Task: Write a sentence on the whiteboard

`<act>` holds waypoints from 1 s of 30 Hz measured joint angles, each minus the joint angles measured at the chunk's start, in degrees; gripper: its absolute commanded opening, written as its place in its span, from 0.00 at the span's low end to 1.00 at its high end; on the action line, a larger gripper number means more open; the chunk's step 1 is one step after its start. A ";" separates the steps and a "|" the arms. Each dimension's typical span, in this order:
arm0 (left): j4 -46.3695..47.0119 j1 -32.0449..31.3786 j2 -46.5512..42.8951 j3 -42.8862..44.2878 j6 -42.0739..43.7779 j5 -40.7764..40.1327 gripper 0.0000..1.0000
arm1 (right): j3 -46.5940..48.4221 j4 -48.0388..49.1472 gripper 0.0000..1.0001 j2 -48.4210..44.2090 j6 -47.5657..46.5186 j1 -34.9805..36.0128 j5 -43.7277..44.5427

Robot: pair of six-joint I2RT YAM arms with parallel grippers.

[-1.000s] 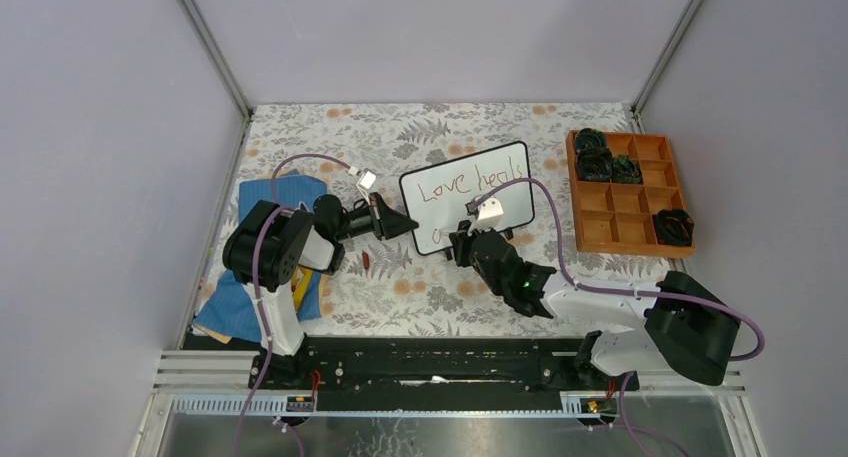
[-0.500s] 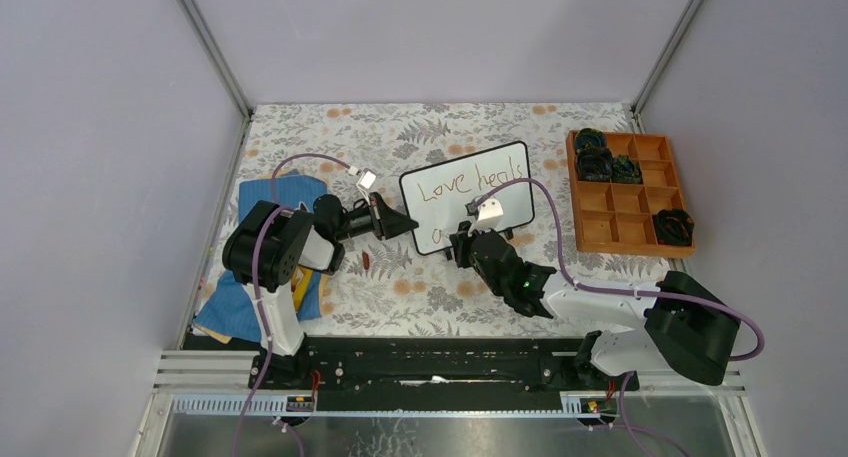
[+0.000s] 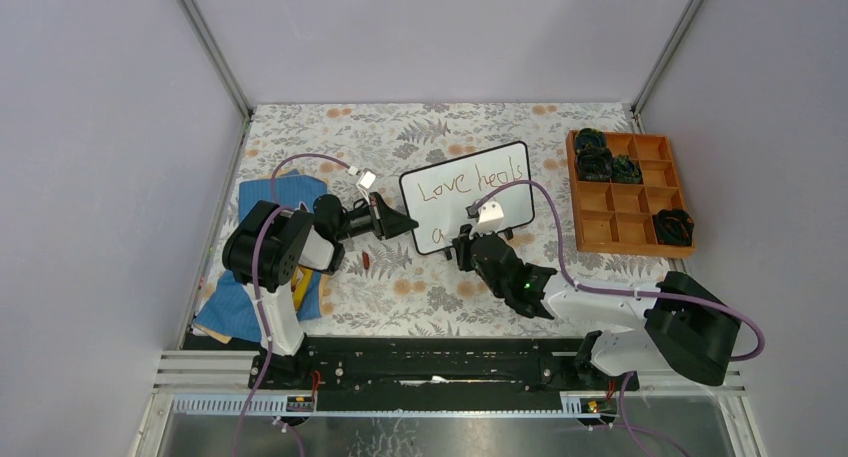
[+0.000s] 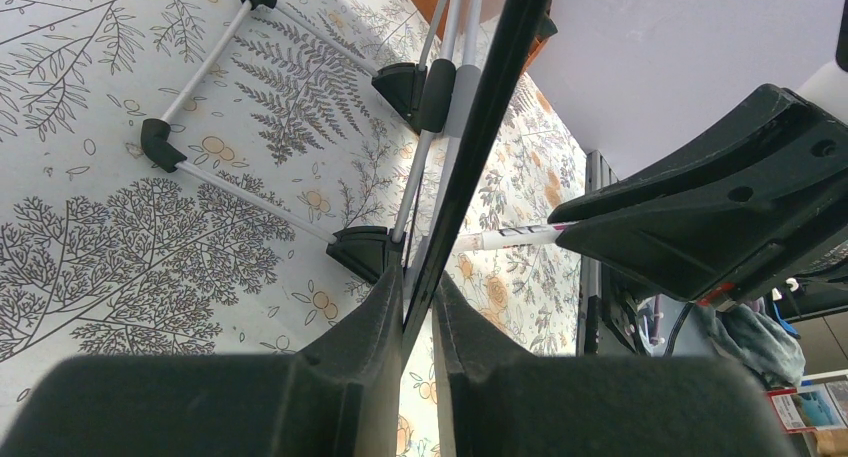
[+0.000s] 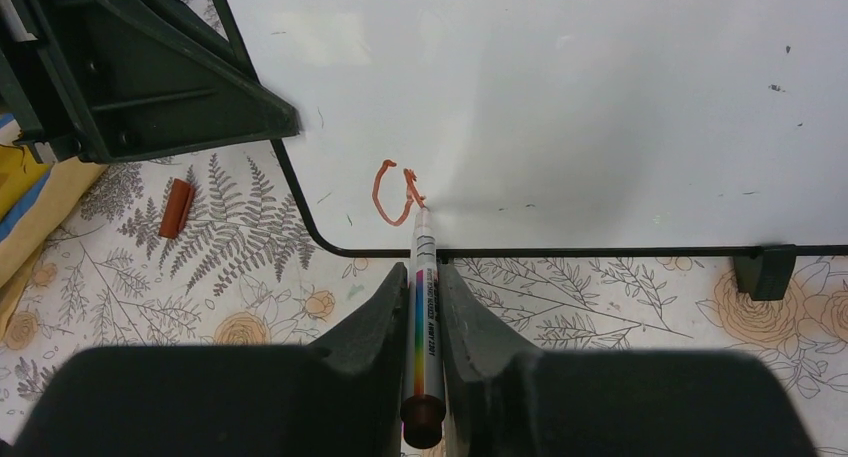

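The whiteboard (image 3: 487, 203) stands tilted on the floral table, with "Love heals" (image 3: 470, 181) in red-brown on its top line. My left gripper (image 3: 408, 222) is shut on the board's left edge, which shows as a black frame (image 4: 490, 97) between its jaws. My right gripper (image 3: 468, 245) is shut on a marker (image 5: 424, 307). The marker's tip touches the board (image 5: 560, 97) at the lower left, right beside a red-brown "a" (image 5: 392, 192). The marker also shows in the left wrist view (image 4: 510, 237).
A red-brown marker cap (image 5: 178, 207) lies on the table left of the board. An orange compartment tray (image 3: 600, 192) holding dark items sits at the right. A blue cloth (image 3: 265, 192) lies under the left arm. The board's wire stand (image 4: 200, 127) is behind it.
My right gripper with the marker has shifted very slightly at the board's lower left. The left gripper and the board have not moved.
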 measured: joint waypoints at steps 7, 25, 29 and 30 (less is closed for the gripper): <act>0.00 0.00 0.00 0.00 0.00 0.00 0.20 | -0.39 -0.87 0.00 -0.72 0.22 0.00 0.04; -0.61 0.00 -0.24 0.09 0.39 0.00 0.21 | -0.37 0.66 0.00 -6.05 -0.24 -1.64 -0.02; -0.72 0.00 -0.28 0.11 0.63 0.02 0.21 | -0.35 1.25 0.00 -5.16 -0.15 -2.08 -0.09; -0.72 -0.02 -0.28 0.11 0.66 0.02 0.21 | -0.35 1.38 0.00 -5.03 -0.11 -2.16 -0.11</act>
